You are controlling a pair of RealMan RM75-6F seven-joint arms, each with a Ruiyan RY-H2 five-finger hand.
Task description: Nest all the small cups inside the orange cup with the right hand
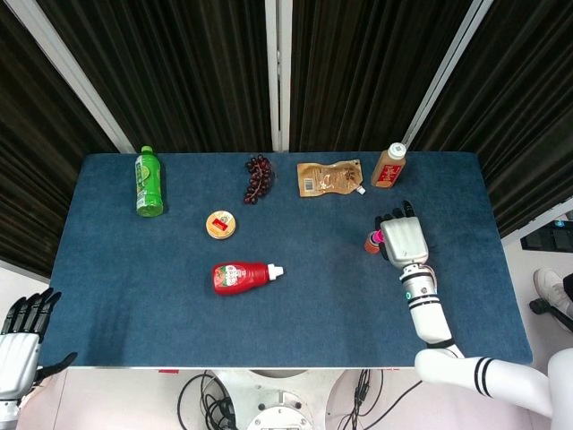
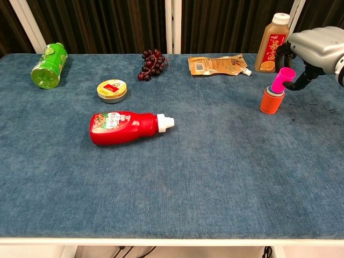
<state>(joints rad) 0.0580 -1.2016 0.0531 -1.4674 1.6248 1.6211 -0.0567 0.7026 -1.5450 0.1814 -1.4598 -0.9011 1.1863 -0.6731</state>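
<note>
- Pink plastic shows between my fingers: my right hand (image 2: 314, 51) holds the pink cup (image 2: 281, 78), pinched near its rim and tilted, its lower end dipping into the orange cup (image 2: 272, 101).
- The orange cup stands upright on the blue bench (image 2: 215, 177), just below and to the left of my right hand; a teal rim shows at its mouth, so a smaller cup seems to sit inside it already, though I cannot be sure from this angle.
- In the head view both cups show in good part at my right hand's left edge.
- Beyond my right hand, toward the far edge, stands a brown drink bottle (image 2: 272, 43) with a white cap; left of that lies a flat brown pouch (image 2: 217, 65).
- Farther left of my hand are a bunch of dark grapes (image 2: 151, 63), a round tin (image 2: 112, 90) and a red ketchup bottle (image 2: 129, 127) lying on its side.
- A green bottle (image 2: 48, 65) lies at the far left corner, well apart from my hand.
- My left hand (image 1: 20, 345) hangs off the bench's near left corner, fingers spread, holding nothing.
</note>
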